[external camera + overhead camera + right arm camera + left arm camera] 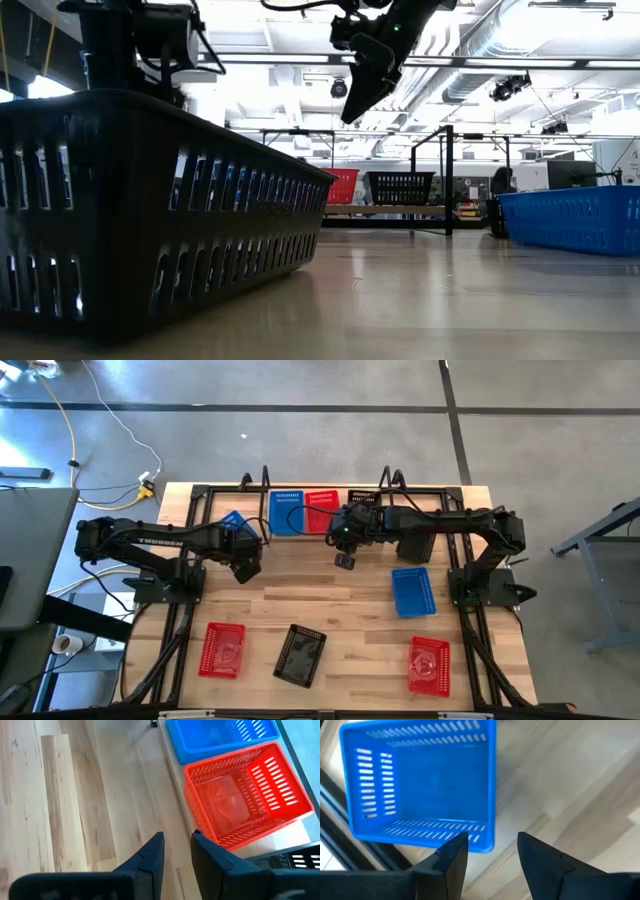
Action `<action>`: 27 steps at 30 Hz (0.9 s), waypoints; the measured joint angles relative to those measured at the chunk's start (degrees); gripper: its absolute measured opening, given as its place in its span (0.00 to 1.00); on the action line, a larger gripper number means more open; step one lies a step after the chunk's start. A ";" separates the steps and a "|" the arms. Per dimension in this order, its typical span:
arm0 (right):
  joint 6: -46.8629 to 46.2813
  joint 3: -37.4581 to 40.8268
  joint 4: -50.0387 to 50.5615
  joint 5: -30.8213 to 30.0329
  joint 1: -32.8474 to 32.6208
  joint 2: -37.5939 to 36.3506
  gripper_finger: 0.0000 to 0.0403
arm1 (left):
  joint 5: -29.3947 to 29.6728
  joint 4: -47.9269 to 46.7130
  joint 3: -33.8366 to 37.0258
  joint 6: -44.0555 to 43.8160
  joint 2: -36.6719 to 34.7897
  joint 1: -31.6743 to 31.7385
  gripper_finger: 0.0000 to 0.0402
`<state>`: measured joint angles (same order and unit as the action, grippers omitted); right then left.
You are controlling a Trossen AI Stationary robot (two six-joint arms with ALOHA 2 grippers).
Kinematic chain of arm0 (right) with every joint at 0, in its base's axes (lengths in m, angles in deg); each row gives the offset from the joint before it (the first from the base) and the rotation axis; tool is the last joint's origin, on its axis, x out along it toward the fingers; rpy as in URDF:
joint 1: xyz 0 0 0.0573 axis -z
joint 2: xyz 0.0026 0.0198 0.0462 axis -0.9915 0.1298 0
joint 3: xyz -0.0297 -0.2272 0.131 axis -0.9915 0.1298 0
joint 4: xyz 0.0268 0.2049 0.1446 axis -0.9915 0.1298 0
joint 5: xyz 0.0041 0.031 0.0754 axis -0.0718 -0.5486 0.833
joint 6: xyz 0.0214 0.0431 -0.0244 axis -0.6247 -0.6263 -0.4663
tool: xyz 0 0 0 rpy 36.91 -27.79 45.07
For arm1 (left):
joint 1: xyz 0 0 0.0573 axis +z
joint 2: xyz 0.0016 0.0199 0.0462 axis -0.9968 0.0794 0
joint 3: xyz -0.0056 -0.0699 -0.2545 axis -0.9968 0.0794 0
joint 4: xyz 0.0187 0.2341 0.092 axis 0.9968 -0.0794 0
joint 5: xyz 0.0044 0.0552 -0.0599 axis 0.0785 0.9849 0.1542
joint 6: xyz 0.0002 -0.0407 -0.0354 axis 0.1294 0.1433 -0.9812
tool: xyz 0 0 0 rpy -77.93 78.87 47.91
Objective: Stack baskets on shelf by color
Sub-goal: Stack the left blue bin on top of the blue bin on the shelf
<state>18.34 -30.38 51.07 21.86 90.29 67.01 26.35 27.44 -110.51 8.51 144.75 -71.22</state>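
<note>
On the shelf (300,491) at the table's far edge stand a blue basket (287,512), a red basket (322,510) and a black basket (362,498), side by side. Another blue basket (233,521) (420,785) rests on the table's far left. My left gripper (246,567) (490,847) hangs open just nearer than it, touching nothing. My right gripper (345,560) (177,845) hovers over bare wood in front of the shelf's red basket (245,790). Its fingers stand a narrow gap apart. In the low view it hangs high (365,75).
A third blue basket (412,590) sits on the table at the right. Two red baskets (222,650) (429,665) and a black basket (301,655) (150,210) lie along the near edge. Bare wood lies mid-table between the arms.
</note>
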 joint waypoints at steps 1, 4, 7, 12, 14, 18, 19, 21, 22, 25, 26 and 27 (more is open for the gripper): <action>-0.67 0.00 0.16 0.02 0.00 0.00 0.21 | 0.45 -0.05 0.08 0.01 0.33 0.08 0.40; -2.56 0.00 0.60 0.68 0.00 0.00 0.21 | 2.55 0.01 0.44 0.01 0.65 0.06 0.40; -3.82 0.00 1.15 1.33 0.00 0.00 0.21 | 4.01 0.26 0.47 0.01 0.65 0.06 0.40; -4.30 0.00 1.35 1.53 0.00 0.00 0.21 | 3.75 1.44 0.47 1.13 0.67 0.06 0.40; -5.17 0.00 1.35 1.51 0.00 0.00 0.21 | 3.13 1.89 0.47 1.51 1.44 0.06 0.40; -5.22 0.00 1.35 1.51 0.00 0.00 0.21 | 2.95 2.15 0.47 1.98 3.76 0.06 0.40; -5.29 0.00 1.35 1.53 0.00 0.00 0.21 | 2.92 2.41 0.47 2.36 4.73 0.06 0.40; -5.51 0.00 1.35 1.60 0.00 0.00 0.21 | 3.18 2.63 0.47 2.52 6.74 0.06 0.40; -5.69 0.00 1.35 1.63 0.00 0.00 0.21 | 3.57 2.61 0.47 2.45 7.75 0.06 0.40; -5.82 0.00 1.35 1.70 -0.02 0.00 0.21 | 3.58 3.36 0.47 2.44 10.51 0.06 0.40; -5.81 0.00 1.35 1.70 -0.02 0.00 0.21 | 3.38 3.68 0.47 2.44 11.30 0.06 0.40; -5.83 0.00 1.35 1.70 -0.02 0.00 0.21 | 3.27 3.95 0.47 2.48 12.09 0.06 0.40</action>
<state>12.51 -30.38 52.42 23.56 90.27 67.01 29.63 31.39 -110.04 11.00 156.84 -71.16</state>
